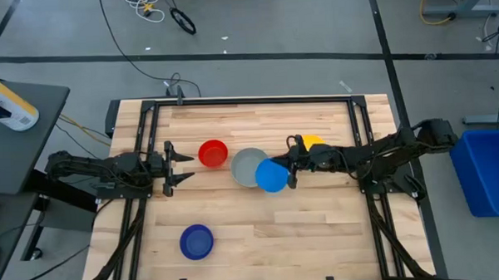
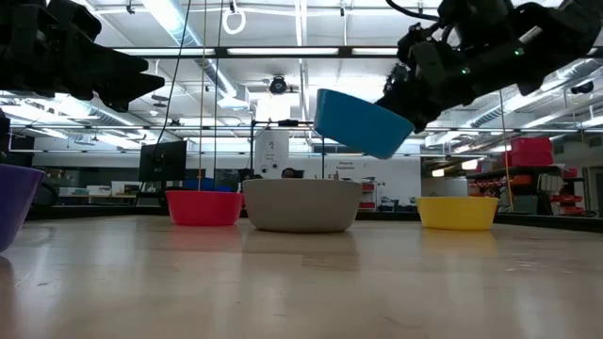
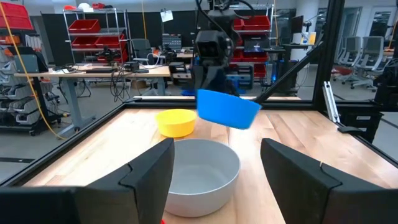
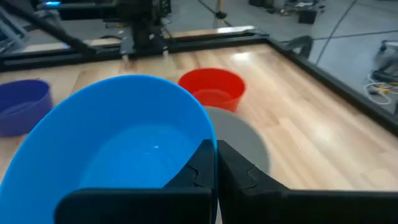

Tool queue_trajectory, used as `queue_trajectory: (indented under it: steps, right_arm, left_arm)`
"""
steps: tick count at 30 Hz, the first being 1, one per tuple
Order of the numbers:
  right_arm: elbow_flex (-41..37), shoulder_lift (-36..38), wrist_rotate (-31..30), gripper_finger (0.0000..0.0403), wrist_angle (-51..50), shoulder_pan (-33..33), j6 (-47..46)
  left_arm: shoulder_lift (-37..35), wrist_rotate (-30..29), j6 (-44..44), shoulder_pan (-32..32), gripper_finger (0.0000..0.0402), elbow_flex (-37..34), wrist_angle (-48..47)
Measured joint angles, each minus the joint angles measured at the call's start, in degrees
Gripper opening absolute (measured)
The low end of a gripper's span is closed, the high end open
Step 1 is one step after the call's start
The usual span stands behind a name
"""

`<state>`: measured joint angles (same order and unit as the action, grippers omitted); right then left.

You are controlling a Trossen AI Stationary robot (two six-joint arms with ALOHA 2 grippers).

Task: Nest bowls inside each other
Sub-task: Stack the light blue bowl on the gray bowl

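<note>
My right gripper (image 1: 290,170) is shut on the light blue bowl (image 1: 271,176), which hangs tilted in the air over the right edge of the grey bowl (image 1: 247,166). The grey bowl stands upright mid-table. The red bowl (image 1: 213,153) sits just left of it, and the yellow bowl (image 1: 314,141) is behind my right arm. The dark blue bowl (image 1: 196,242) rests near the table's front edge. My left gripper (image 1: 184,165) waits open at the left, level, pointing at the red and grey bowls. My right gripper pinches the light blue bowl's rim (image 4: 207,144) on the side toward the table's right, one finger (image 4: 193,171) inside the bowl and the other outside. The fingers come from the table's right, slanting slightly down. The bowl (image 2: 363,122) is lifted clear and tilted.
A black metal frame (image 1: 256,101) runs along the table's far and side edges. Bare wood lies at the front right (image 1: 319,229). A bottle (image 1: 7,105) stands on a side table and a blue bin (image 1: 488,169) stands on the floor, both off the table.
</note>
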<state>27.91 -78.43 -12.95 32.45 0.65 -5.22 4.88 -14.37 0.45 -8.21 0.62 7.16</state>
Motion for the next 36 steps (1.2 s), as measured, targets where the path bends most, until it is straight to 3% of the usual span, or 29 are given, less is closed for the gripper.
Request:
queue_trajectory:
  steps: [7, 21, 36]
  right_arm:
    - [2.87, -3.82, 3.14, 0.0000, 1.78, -3.83, 1.77]
    - [15.41, -19.56, 8.69, 0.0000, -0.09, -7.65, 5.72]
    - [15.90, -20.26, 12.21, 0.0000, -4.04, -10.45, 4.64]
  left_arm:
    - [-0.02, 0.00, 0.00, 0.00, 0.0247, -0.01, -0.16]
    - [-0.02, 0.00, -0.17, 0.00, 0.0247, 0.00, -0.85]
    - [-0.02, 0.00, -0.50, 0.00, 0.0247, 0.00, -1.70]
